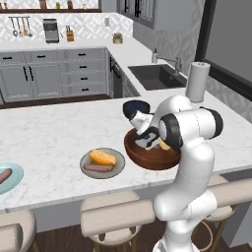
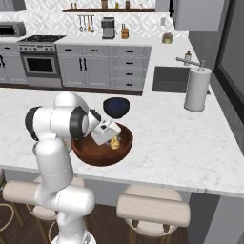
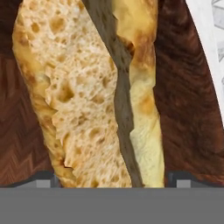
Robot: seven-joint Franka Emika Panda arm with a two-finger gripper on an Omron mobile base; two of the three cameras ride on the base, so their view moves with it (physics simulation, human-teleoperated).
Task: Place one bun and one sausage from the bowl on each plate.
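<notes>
The pincer (image 3: 111,177) is straddling the bun (image 3: 87,92) in the bowl (image 1: 152,157), jaws wide and gripping nothing, because the light blue plate (image 1: 12,179) at nine o'clock is lacking one.

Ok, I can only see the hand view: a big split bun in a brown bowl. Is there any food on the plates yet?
Observer: Yes. The grey plate already has a bun and a sausage on it.
Operator: And the other plate?
Observer: The light blue plate has a lone sausage and no bun.
Operator: Is anything hiding behind my bowl?
Observer: A dark blue bowl sits just behind the wooden bowl.
</notes>
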